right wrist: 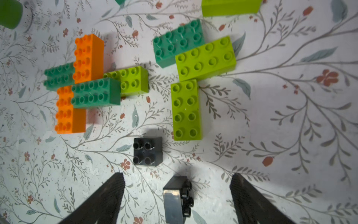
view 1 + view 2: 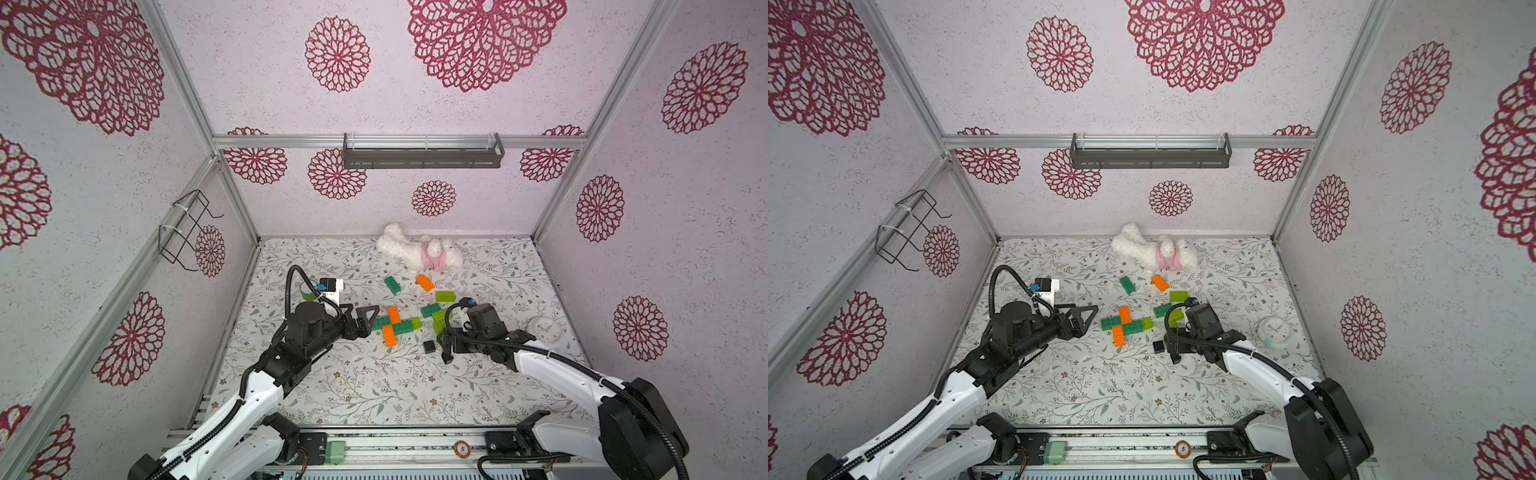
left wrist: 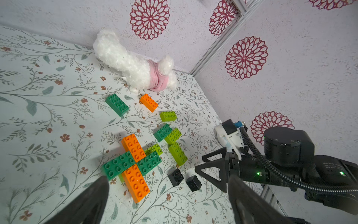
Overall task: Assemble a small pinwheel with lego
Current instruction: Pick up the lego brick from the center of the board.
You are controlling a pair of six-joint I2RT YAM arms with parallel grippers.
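Note:
A lego cross [image 2: 395, 326] [image 2: 1126, 325] of orange and dark green bricks on lime ones lies mid-table. My left gripper [image 2: 371, 321] [image 3: 168, 180] stands open just left of it, holding nothing. Two black square bricks lie in front of the cross: one upright [image 1: 148, 152] [image 3: 175, 176], one tipped on its side [image 1: 177, 199] [image 3: 193, 183]. My right gripper [image 2: 442, 347] [image 1: 177, 176] is open and straddles the tipped one without touching it. Beside the right gripper sit a dark green brick [image 1: 178, 43] and two lime bricks [image 1: 187, 109].
Loose dark green [image 2: 392, 285], orange [image 2: 424, 282] and lime [image 2: 444, 296] bricks lie farther back. A white plush toy [image 2: 419, 251] rests by the back wall. A green tape roll [image 2: 306, 293] is behind the left arm, and a white clock [image 2: 546, 330] lies at the right.

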